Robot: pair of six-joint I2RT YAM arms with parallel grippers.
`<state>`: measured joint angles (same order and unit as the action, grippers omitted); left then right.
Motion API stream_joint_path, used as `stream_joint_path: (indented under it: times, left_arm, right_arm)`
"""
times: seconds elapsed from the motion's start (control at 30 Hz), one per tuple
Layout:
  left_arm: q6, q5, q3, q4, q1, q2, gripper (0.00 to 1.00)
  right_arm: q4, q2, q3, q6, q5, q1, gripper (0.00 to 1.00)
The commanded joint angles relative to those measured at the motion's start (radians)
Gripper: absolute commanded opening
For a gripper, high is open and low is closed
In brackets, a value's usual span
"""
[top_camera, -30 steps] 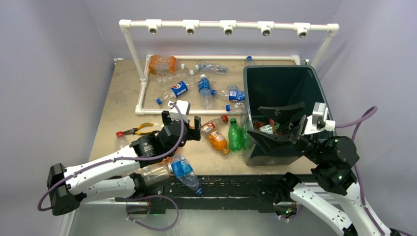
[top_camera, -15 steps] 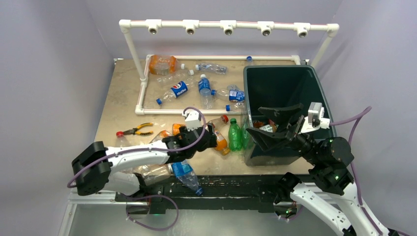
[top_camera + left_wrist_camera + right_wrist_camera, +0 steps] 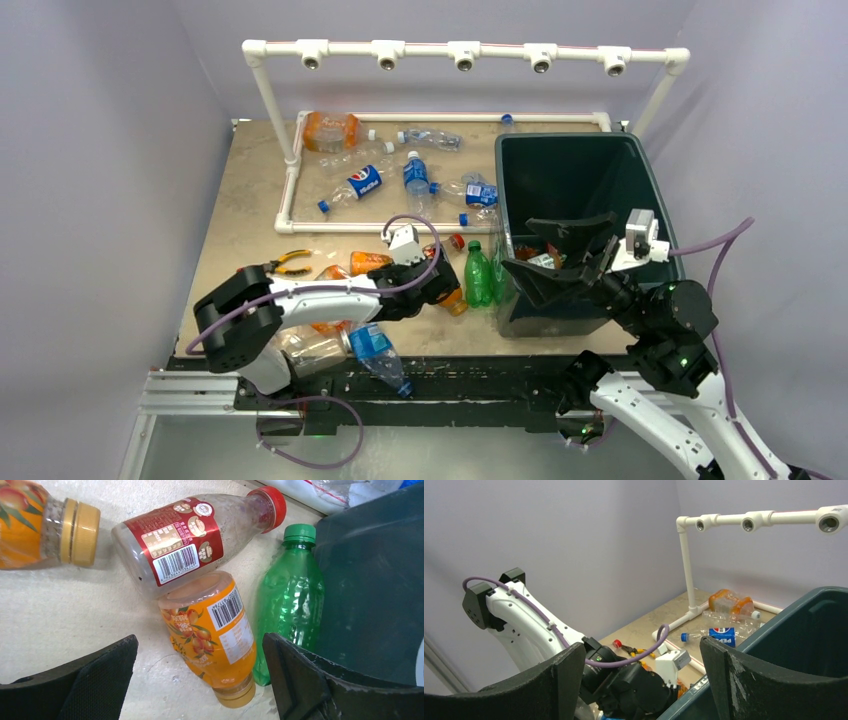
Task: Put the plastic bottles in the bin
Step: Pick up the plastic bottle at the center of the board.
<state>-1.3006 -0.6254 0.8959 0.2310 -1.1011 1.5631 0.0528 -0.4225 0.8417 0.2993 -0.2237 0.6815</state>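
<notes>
At the near edge of the table (image 3: pixel 240 200), under my left arm, a blue-labelled bottle (image 3: pixel 372 345) lies unattended; beyond it my left claw (image 3: pixel 200 645) hangs wide open and empty over an orange juice bottle (image 3: pixel 220 625) lying on its side; a red-labelled bottle (image 3: pixel 185 545) touches its base end, and a green bottle (image 3: pixel 290 595) lies just beside it against the wall of the bin (image 3: pixel 370 580); step in hand, in my judgement: approach for pickup; the next move calls for lowering astride the orange body, clear of both neighbours, then closing; my right claw (image 3: pixel 641 645) stands open and empty above the bin's near rim; more bottles (image 3: pixel 400 175) lie toward the table's far edge.
</notes>
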Motion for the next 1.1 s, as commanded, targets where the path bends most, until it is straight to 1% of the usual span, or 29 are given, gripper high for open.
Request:
stream_joint_path:
  times: [0.0, 0.13, 0.27, 0.47, 0.67, 0.87, 0.93, 1.07]
  left_arm:
    - [-0.125, -0.031, 0.044, 0.021, 0.0, 0.055, 0.94]
    - [-0.176, -0.051, 0.051, 0.031, 0.001, 0.085, 0.89]
    - [-0.19, -0.076, 0.066, 0.036, 0.003, 0.101, 0.86]
    - [-0.191, -0.062, 0.094, 0.036, 0.024, 0.158, 0.83]
    - [-0.189, -0.039, 0.08, 0.011, 0.029, 0.179, 0.75]
    - [-0.144, -0.033, 0.07, -0.004, 0.027, 0.141, 0.63]
    - [-0.131, -0.038, 0.057, -0.012, 0.026, 0.102, 0.58]
    - [-0.044, -0.027, 0.044, -0.039, 0.014, 0.012, 0.5]
  right_arm:
    - [-0.012, 0.019, -0.001, 0.008, 0.026, -0.002, 0.89]
    - [-0.001, 0.029, -0.001, 0.008, 0.031, -0.001, 0.89]
    - [0.015, 0.037, 0.005, 0.002, 0.036, -0.001, 0.89]
    - [0.029, 0.041, 0.013, -0.002, 0.041, -0.001, 0.89]
    - [0.042, 0.045, 0.016, -0.008, 0.05, -0.001, 0.89]
    - [0.043, 0.042, 0.014, -0.009, 0.048, -0.001, 0.89]
    - [0.041, 0.042, 0.014, -0.008, 0.047, -0.002, 0.89]
    - [0.037, 0.036, 0.022, -0.006, 0.041, -0.002, 0.89]
